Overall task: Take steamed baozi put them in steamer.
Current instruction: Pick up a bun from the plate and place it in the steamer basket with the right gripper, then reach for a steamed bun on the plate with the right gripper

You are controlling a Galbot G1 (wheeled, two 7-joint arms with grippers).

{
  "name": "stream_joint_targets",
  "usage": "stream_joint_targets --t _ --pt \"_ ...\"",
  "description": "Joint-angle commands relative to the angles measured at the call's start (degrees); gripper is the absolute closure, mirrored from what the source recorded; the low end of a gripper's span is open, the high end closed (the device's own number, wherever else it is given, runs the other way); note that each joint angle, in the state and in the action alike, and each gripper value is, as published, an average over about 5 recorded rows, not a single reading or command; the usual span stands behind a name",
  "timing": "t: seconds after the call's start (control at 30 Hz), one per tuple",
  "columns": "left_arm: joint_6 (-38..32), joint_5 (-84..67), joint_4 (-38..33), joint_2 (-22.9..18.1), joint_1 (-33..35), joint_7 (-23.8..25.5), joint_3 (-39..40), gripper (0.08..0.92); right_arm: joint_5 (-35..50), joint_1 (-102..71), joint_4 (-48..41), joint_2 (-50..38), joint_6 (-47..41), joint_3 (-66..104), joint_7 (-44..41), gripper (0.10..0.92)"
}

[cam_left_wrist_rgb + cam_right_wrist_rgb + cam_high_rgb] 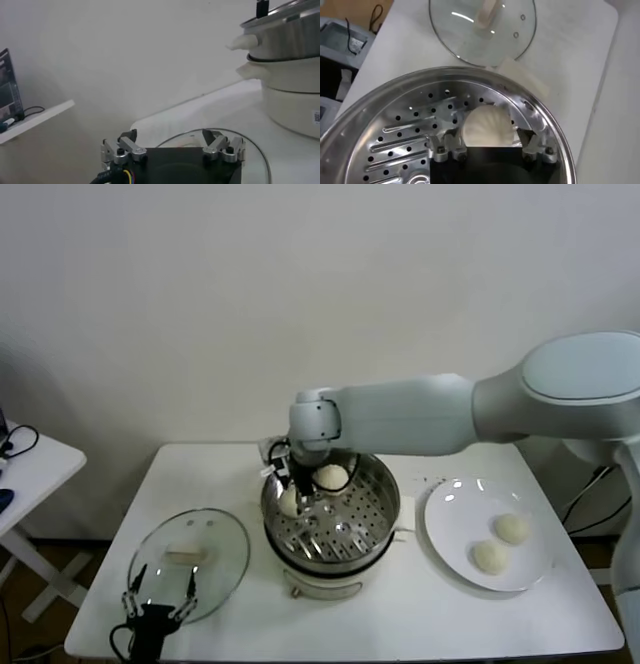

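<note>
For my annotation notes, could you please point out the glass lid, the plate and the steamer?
glass lid (215, 536): head view, bare glass beside its handle.
plate (447, 519): head view, bare left part.
steamer (388, 489): head view, right wall.

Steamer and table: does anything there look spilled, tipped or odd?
Nothing stands out. The steamer sits level with two baozi inside, the right hand around one. Two more wait on the plate. The glass lid lies flat by the idle left hand.

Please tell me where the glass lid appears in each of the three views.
Head view: glass lid lies flat on the table, left of the steamer.
Left wrist view: its rim curves behind the left gripper.
Right wrist view: it lies beyond the steamer rim.
Shared landmark: the steamer.
</note>
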Motion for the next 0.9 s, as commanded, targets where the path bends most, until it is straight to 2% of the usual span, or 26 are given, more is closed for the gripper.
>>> stream_joint_targets --t 0.03,0.2,0.43,0.63,0.9 --pt "0.04 0.22 -0.61 -0.05 0.37 0.06 0.04 0.177 1.36 16.60 8.92 -16.91 7.27 -4.79 -11.21 0.206" --pt "0.12 0.40 -1.12 -0.13 0.58 0.12 0.20 0.177 -5.09 28.10 14.66 -29.88 13.59 -18.31 -18.53 0.203" --pt "0.27 0.59 -1.19 -0.40 0.40 0.24 0.67 0.177 -19.92 27.55 18.75 -46.45 15.92 -32.01 -17.78 0.203" --pt "0.27 1.01 -1.06 -0.48 0.41 0.24 0.65 0.177 -29.73 10.97 14.91 -54.00 15.25 -22.59 -15.64 0.203" --pt "0.41 1.36 -0.45 -0.97 0.39 0.20 0.42 0.177 -36.58 -16.01 6.83 -54.59 14.25 0.78 -12.95 0.203"
